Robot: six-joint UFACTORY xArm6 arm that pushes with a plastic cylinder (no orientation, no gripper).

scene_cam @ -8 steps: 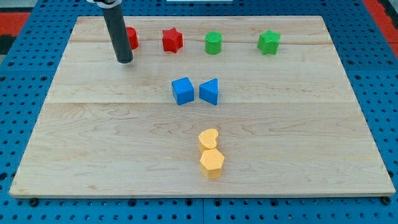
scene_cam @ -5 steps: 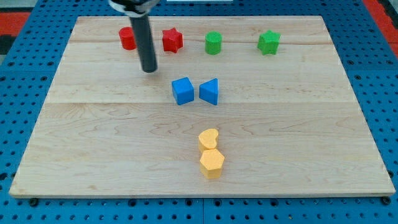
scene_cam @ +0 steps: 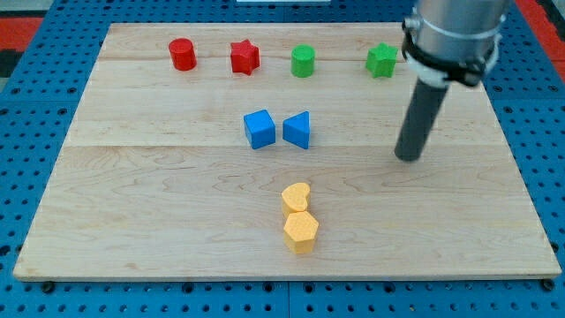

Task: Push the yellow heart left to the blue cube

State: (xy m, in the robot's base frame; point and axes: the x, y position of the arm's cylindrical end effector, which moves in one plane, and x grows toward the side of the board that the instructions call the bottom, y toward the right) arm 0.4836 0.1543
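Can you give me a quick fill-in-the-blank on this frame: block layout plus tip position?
1. The yellow heart touches the yellow ____ just below it.
2. My tip is to the view's ____ of the blue cube.
3. The row at the view's top holds two red and two ____ blocks.
4. The blue cube sits above and to the view's ____ of the yellow heart.

Missing words: hexagon; right; green; left

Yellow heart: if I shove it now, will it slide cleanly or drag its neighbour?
The yellow heart is low and flat-based, so it probably slides without tipping. It touches the yellow hexagon, which may drag. My tip is far to its right.
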